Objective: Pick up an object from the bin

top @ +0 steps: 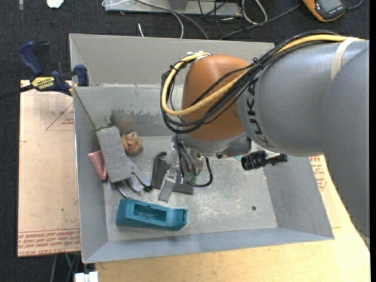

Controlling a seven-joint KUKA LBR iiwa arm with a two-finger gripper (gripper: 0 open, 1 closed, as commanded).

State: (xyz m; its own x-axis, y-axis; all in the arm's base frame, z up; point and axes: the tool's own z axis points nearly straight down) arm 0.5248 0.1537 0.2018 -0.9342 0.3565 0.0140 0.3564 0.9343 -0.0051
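We saw a small dark bar (158,168) standing tilted near the middle of the bin (235,207) floor. Just left of it lay curved grey bits (132,184), partly under a long grey block (114,153) that ran up toward the back wall. A pink piece (97,164) lay along the block's left side, and a tan lump (132,141) sat at its right. In front lay a teal case (151,215), flat, with a rectangular recess.
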